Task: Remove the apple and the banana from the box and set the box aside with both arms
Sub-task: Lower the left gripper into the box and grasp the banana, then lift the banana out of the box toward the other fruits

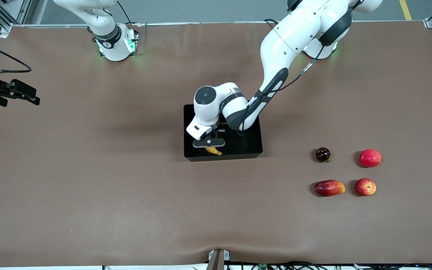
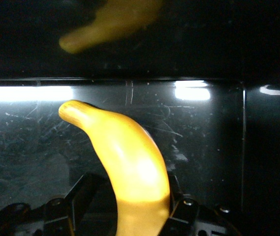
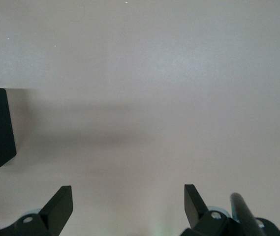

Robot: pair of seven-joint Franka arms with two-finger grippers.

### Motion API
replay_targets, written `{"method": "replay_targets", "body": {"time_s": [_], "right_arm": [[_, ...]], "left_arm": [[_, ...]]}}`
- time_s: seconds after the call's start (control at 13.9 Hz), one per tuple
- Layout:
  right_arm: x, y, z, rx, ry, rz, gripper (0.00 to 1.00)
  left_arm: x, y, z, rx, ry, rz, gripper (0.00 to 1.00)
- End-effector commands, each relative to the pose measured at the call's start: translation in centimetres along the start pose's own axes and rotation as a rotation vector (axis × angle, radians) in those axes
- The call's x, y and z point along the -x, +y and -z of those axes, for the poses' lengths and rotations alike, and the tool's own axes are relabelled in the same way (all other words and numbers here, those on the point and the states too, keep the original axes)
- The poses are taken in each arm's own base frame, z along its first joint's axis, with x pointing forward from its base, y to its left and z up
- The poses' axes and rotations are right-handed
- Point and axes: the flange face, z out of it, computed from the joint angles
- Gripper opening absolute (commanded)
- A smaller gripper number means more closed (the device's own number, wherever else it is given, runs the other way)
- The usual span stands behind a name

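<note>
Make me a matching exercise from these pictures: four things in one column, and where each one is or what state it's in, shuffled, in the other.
Things
1. banana
2. apple
3. right gripper
4. tray

Places or states
A. open over bare table, waiting
B. on the table below the left arm
C. between the left gripper's fingers, in the tray
D. on the table beside the mango

Pairs: 1-C, 2-D, 3-A, 4-B

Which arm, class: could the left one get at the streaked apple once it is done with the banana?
Probably yes. The left end effector is closing on the banana inside the black tray, so it is busy now. The apple lies uncovered toward the left arm's end, beside the mango, with nothing over it.
</note>
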Motion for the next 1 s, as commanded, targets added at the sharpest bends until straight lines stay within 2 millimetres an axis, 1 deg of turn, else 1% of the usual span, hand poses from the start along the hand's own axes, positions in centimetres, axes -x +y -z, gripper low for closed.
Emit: {"method": "replay_targets", "body": {"time_s": [0.0,0.07,0.14,0.36,0.43,0.65,0.72,0.79,0.86,0.93], "right_arm": [[0.4,0.3,0.4,0.004,0.006,0.000,1.00],[0.3,0.3,0.4,0.004,0.006,0.000,1.00],[0.3,0.3,0.4,0.004,0.006,0.000,1.00],[0.3,0.3,0.4,0.004,0.006,0.000,1.00],[0.3,0.3,0.4,0.004,0.006,-0.002,1.00],[0.0,0.4,0.5,0.004,0.010,-0.002,1.00],[-0.1,0.3,0.4,0.004,0.007,0.001,1.00],[-0.1,0.2,0.3,0.004,0.007,0.003,1.00],[-0.1,0.3,0.4,0.004,0.009,0.001,1.00],[-0.1,0.3,0.3,0.004,0.006,0.001,1.00]], "left_arm": [[0.3,0.6,-0.6,0.011,0.007,-0.026,0.22],[0.1,0.6,-0.4,0.013,0.010,-0.039,0.02],[0.1,0.6,-0.2,0.014,0.013,-0.053,0.00],[-0.6,0.4,1.0,0.016,0.026,-0.071,0.00],[-0.9,0.6,2.2,0.019,0.040,-0.084,0.00],[-2.0,-0.3,5.0,-0.035,0.038,-0.153,0.00],[-2.3,-0.6,5.7,-0.049,0.037,-0.154,0.00],[-2.6,-0.6,7.0,-0.052,0.046,-0.153,0.00],[-3.2,-0.9,8.0,-0.054,0.053,-0.144,0.00],[-4.4,-1.8,8.7,-0.054,0.062,-0.126,0.00]]}}
